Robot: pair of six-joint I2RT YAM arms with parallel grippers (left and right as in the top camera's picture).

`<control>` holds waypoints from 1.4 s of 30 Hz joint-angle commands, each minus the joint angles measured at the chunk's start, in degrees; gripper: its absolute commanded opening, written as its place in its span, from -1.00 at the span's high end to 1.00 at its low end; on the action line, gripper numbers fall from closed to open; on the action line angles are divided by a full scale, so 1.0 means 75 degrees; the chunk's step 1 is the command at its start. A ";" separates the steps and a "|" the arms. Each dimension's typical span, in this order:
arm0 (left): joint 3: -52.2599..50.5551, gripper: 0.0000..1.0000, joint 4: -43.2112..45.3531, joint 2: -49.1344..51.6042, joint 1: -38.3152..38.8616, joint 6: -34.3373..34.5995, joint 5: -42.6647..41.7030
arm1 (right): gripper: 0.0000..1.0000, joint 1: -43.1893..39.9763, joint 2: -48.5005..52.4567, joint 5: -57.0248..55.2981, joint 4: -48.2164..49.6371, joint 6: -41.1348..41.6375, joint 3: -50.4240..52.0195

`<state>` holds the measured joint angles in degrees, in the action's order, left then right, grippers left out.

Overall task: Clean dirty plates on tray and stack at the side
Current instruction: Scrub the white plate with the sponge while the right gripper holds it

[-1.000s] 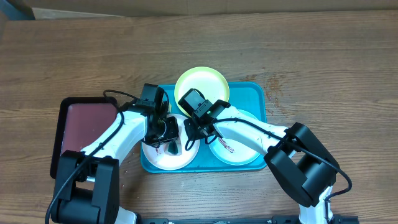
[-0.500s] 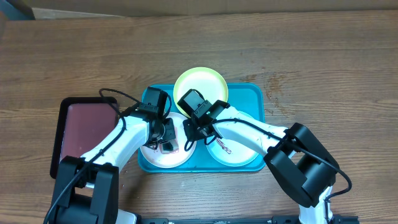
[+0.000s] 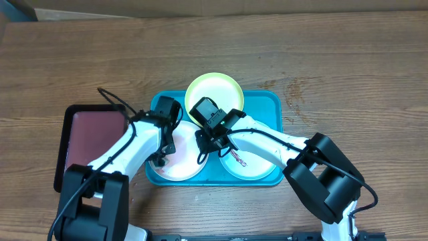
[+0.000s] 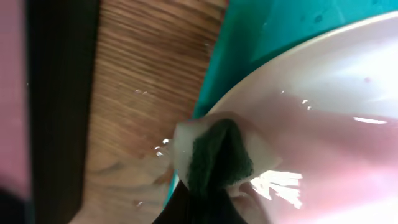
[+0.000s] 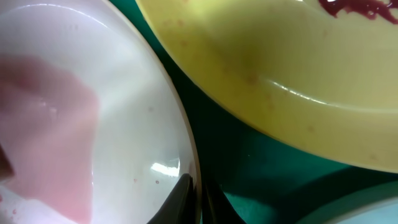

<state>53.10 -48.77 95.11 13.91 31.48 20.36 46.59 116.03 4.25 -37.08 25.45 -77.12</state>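
The turquoise tray (image 3: 267,107) holds three plates. At its back edge lies a yellow-green plate (image 3: 215,94) (image 5: 280,74) with a dark red-brown smear (image 5: 360,7). A white plate (image 3: 182,164) (image 4: 323,112) (image 5: 93,124) lies front left, wet with a pink film. My left gripper (image 3: 162,150) (image 4: 205,199) is shut on a dark-green sponge (image 4: 217,155), pressed against this plate's left rim. My right gripper (image 3: 204,146) (image 5: 200,199) is shut on the white plate's right rim. A pale plate (image 3: 253,166) with brown smears lies front right.
A maroon tray (image 3: 90,144) (image 4: 12,93) with a black rim (image 4: 56,93) lies on the wooden table (image 4: 143,93) just left of the turquoise tray (image 4: 249,37). Both arms cross over the tray's front half.
My left gripper has swept the sponge from the middle of the white plate to its left rim. The right gripper has kept its pinch on the rim and barely moved.
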 commanded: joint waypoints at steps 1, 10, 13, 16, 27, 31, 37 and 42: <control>0.0880 0.92 -0.0458 0.0096 -0.0102 -0.0029 0.0504 | 0.85 -0.0070 0.0108 -0.0443 -0.0122 0.0009 0.0090; 0.1288 0.92 -0.0082 0.0111 -0.0102 -0.1568 -0.3736 | 0.84 -0.0070 0.0108 -0.0443 -0.0119 0.0009 0.0090; 0.1017 0.91 0.0146 0.0114 -0.0099 -0.1507 -0.4199 | 0.84 -0.0070 0.0108 -0.0443 -0.0117 0.0009 0.0090; 0.0647 0.92 0.0434 0.0119 -0.0102 -0.1364 -0.4269 | 0.85 -0.0070 0.0108 -0.0443 -0.0117 0.0009 0.0090; -0.0714 0.92 0.1358 0.0119 -0.0102 -0.1078 -0.3051 | 0.85 -0.0070 0.0108 -0.0440 -0.0122 0.0009 0.0090; -0.0685 0.92 0.0793 0.0117 -0.0102 -0.0708 -0.1291 | 0.93 -0.0070 0.0105 -0.0417 -0.0181 0.0012 0.0087; -0.0038 0.92 -0.0385 0.0082 -0.0102 0.0326 0.0705 | 0.93 -0.0070 0.0105 -0.0414 -0.0236 0.0012 0.0079; 0.1230 0.92 -0.1358 -0.0003 -0.0102 0.0326 0.0935 | 0.93 -0.0067 0.0029 -0.0318 -0.0358 0.0012 0.0058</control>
<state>55.94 -56.97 95.31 13.80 31.35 18.22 46.61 116.01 4.34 -38.24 25.71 -77.19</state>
